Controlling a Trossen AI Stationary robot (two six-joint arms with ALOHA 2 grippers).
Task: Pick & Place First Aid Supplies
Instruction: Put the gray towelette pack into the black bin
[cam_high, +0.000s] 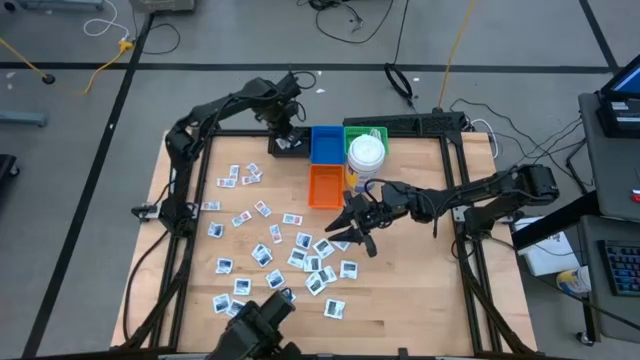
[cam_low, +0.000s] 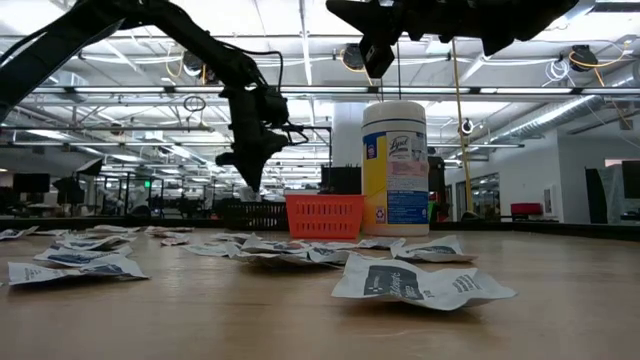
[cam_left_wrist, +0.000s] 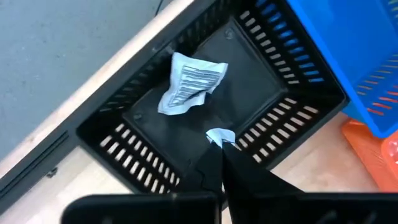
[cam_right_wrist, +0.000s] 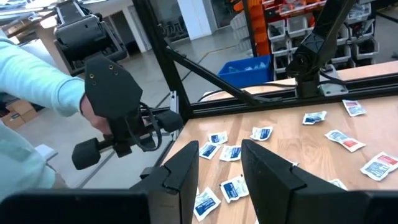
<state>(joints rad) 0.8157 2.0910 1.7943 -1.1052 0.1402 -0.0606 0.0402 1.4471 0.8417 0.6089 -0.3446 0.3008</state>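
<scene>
The wooden table (cam_high: 400, 300) carries everything, with dozens of first aid packets (cam_high: 262, 255) scattered flat across its left and middle area, from about nine o'clock round to six. At twelve o'clock stands a cluster of small baskets: a black basket (cam_high: 288, 147), a blue basket (cam_high: 325, 144), a green basket (cam_high: 366, 131) and an orange basket (cam_high: 324, 186) just in front of the blue one. A white wipes canister (cam_high: 366, 158) stands upright beside the orange basket, towards three o'clock of it.

The left end effector (cam_left_wrist: 219, 144) hangs over the black basket, its fingers pressed together on the corner of a small white packet (cam_left_wrist: 219, 135). A crumpled packet (cam_left_wrist: 188, 83) already lies on the black basket's floor.

The right end effector (cam_high: 352, 225) hovers above the table's centre, over the edge of the scattered packets, its fingers spread apart and holding nothing.

In the right wrist view, a person's light blue sleeve (cam_right_wrist: 31, 78) shows beyond the table's edge.
</scene>
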